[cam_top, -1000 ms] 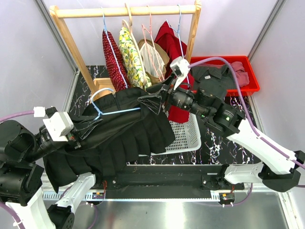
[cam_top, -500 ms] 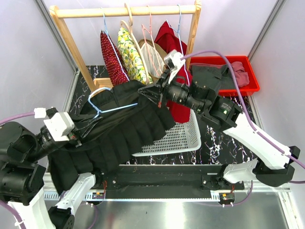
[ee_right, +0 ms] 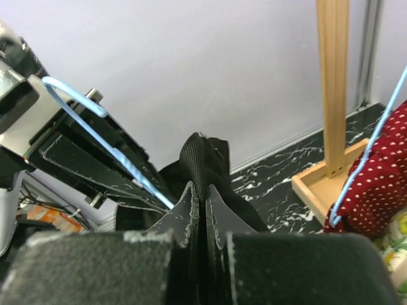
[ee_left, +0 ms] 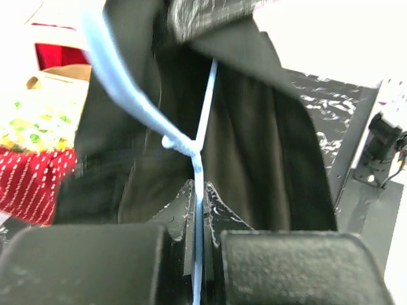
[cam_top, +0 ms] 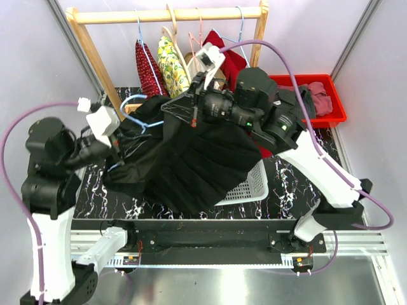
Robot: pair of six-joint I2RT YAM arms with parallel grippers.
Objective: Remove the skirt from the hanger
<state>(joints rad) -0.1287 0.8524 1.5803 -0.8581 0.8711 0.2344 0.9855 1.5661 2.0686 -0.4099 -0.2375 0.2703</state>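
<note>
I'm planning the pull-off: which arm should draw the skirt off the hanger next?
Right. The right fingers are pinched on the black skirt, while the left fingers clamp the blue hanger wire and can brace it.

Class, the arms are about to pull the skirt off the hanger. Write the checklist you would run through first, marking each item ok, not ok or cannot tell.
1. Left gripper shut on hanger: ok.
2. Right gripper shut on skirt: ok.
3. Skirt off hanger: not ok, cloth wraps its wire.
4. How the skirt is fastened to the hanger: cannot tell, hidden by cloth.
5. Basket beneath skirt: ok, partly covered by the hem.
</note>
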